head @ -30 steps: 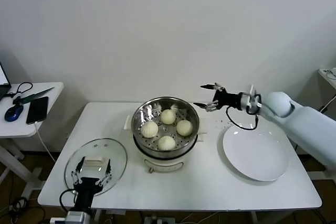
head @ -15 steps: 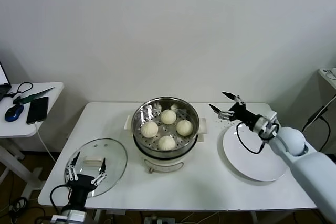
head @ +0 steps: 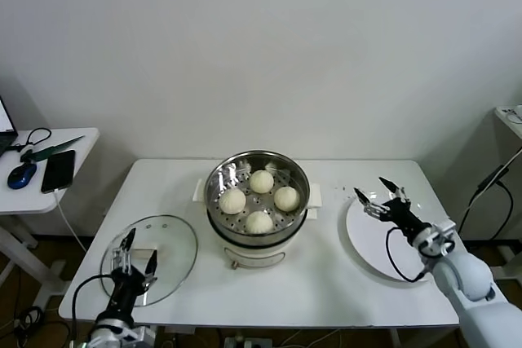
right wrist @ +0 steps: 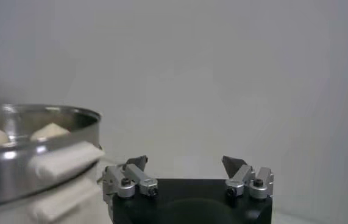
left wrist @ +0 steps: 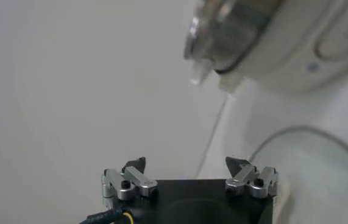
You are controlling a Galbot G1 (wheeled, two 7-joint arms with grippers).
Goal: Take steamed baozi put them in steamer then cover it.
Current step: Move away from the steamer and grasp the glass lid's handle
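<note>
Risking a slipped or tilted cover [head: 150, 257] if left gripper [head: 130, 258], raised at lower left w/ fingers spread, misses the white handle; glass could clip steamer [head: 257, 196] rim at frame centre. Four steamed baozi [head: 259, 199] already inside. Right gripper [head: 382, 199] hangs over plate [head: 400, 252] at right, jaws apart, empty.

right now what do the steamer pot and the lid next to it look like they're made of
Steamer: likely polished stainless steel; its wall shines and mirrors, over what looks like a white plastic base. Cover: seemingly clear glass, since the table shows through it, with a thin metallic rim and a white, probably plastic handle.
</note>
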